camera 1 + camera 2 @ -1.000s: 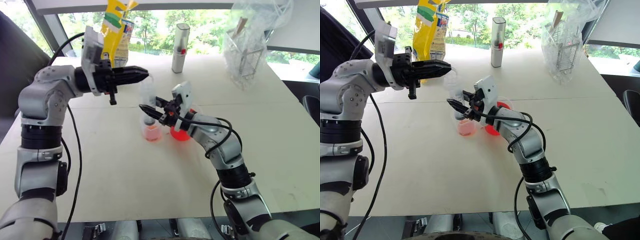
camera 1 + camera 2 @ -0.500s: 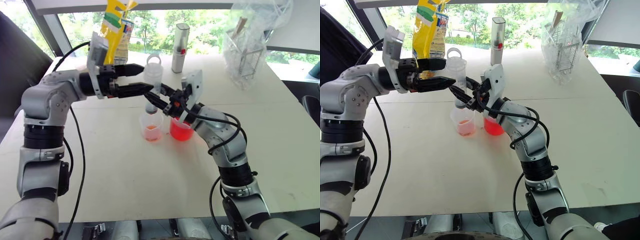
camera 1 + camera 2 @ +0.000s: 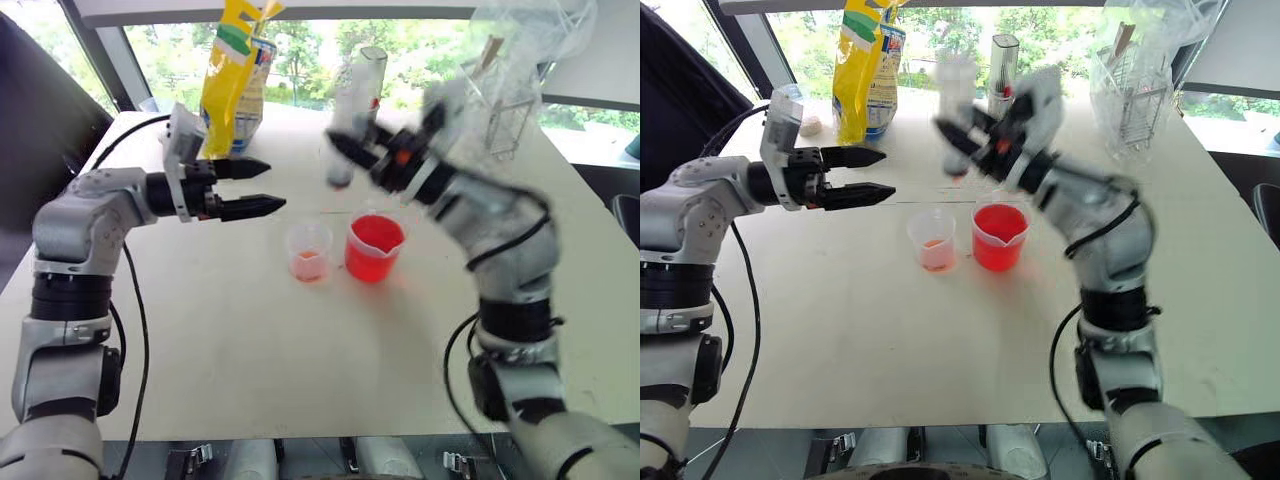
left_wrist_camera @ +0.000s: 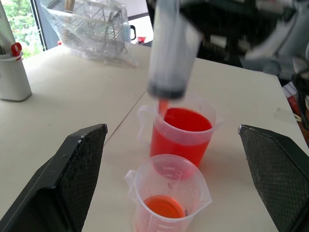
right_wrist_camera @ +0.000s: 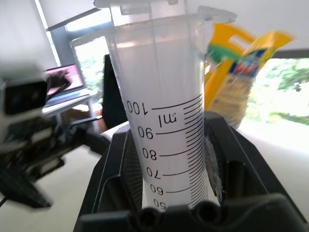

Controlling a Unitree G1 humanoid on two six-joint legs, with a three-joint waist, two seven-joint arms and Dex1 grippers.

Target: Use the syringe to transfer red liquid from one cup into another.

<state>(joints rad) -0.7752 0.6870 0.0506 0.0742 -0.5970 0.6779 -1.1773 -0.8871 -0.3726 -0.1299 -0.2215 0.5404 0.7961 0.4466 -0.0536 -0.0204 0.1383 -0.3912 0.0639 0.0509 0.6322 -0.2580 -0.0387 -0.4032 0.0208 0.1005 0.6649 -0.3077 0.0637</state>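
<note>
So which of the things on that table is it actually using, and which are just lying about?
In use:
- syringe, held by the right gripper
- spouted beaker of red liquid
- small cup
- left gripper, open beside the cups

Lying about:
- yellow bag
- white canister
- wire rack in plastic

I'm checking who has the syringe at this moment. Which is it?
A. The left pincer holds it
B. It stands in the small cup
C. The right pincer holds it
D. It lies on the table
C: the right pincer is closed around the syringe, lifted above the spouted beaker, while the left pincer stands open and empty.
</note>
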